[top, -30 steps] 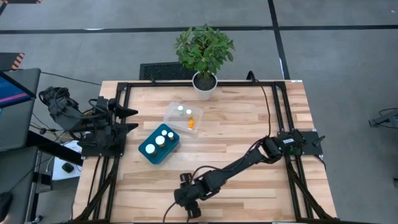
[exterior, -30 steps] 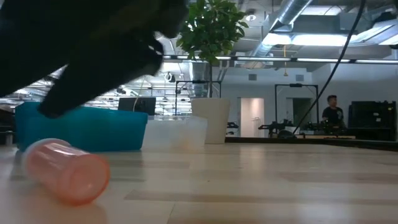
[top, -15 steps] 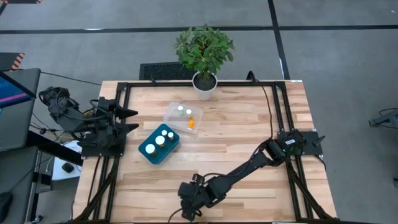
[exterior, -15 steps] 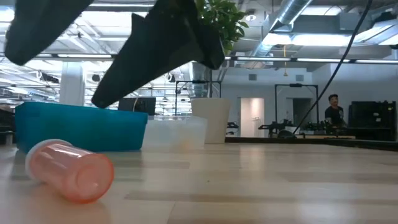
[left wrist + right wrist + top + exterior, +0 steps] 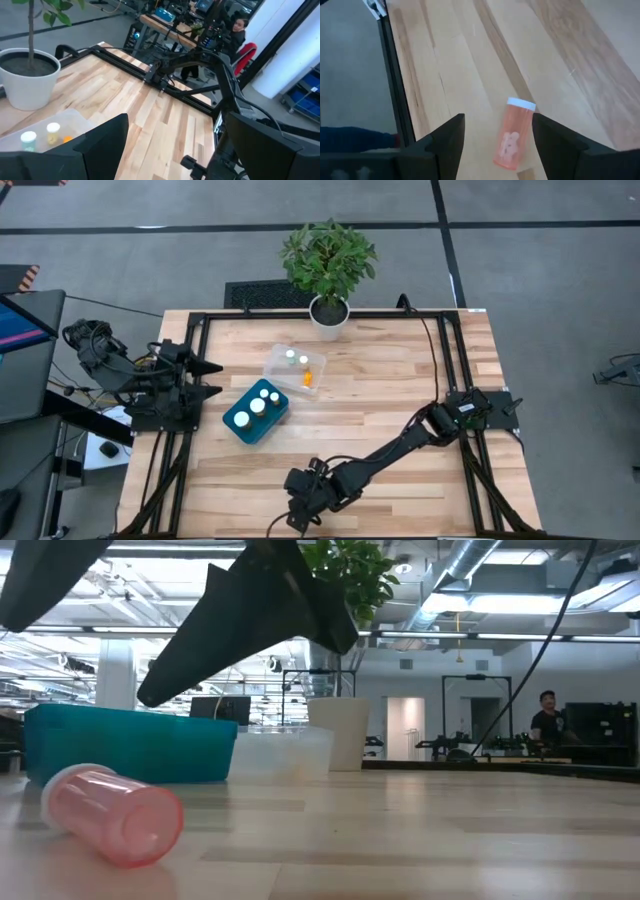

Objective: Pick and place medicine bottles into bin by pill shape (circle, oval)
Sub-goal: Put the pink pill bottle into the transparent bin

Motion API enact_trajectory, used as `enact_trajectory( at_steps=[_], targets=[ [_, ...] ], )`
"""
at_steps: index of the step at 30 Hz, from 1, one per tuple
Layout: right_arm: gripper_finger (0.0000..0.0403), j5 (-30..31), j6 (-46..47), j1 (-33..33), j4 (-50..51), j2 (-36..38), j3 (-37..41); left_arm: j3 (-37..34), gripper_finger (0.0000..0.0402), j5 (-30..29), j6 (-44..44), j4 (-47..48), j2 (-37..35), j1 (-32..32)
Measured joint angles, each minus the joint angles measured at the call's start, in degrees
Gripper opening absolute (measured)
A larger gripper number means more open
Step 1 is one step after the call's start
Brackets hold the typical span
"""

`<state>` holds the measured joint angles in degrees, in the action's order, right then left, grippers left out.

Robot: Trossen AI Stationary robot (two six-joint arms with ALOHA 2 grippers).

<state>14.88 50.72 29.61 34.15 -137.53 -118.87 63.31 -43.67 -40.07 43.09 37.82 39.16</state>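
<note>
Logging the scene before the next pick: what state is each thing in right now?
Orange bottle: lying on its side on the table, white cap on, pills inside, not held.
Right pincer: open, above the orange bottle, not touching it.
Left pincer: open, empty, at the table's left edge.
Teal bin: holds four white-capped bottles, upright.
Clear bin: holds a few bottles.
Plant pot: upright at the far edge.

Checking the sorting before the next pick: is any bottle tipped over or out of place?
Yes. One translucent orange medicine bottle with a white cap lies on its side on the bare wooden table, outside both bins, near the front edge. The open right gripper hovers above it. The left gripper waits open at the table's left edge.
</note>
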Motion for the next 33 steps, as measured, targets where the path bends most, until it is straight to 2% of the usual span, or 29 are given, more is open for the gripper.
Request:
enact_trajectory(
  at_steps=[10,15,20,33],
  targets=[
    [0.024,-1.33,0.0,-0.4,1.17,0.0,0.0,0.0,0.0328,1.33,0.48,0.0,-0.37,0.0],
    [0.024,-4.84,0.76,-0.42,2.48,0.0,0.0,0.02,0.0328,1.33,0.46,0.0,-0.78,-0.02],
    [0.0239,-5.64,1.28,0.0,3.59,0.0,0.0,0.02,0.0328,1.3,0.68,0.0,-0.76,-0.02],
    [0.0239,-2.72,0.48,-0.53,5.88,-0.55,0.99,0.0,0.0328,1.21,1.27,0.09,-0.76,-0.02]
  ],
)
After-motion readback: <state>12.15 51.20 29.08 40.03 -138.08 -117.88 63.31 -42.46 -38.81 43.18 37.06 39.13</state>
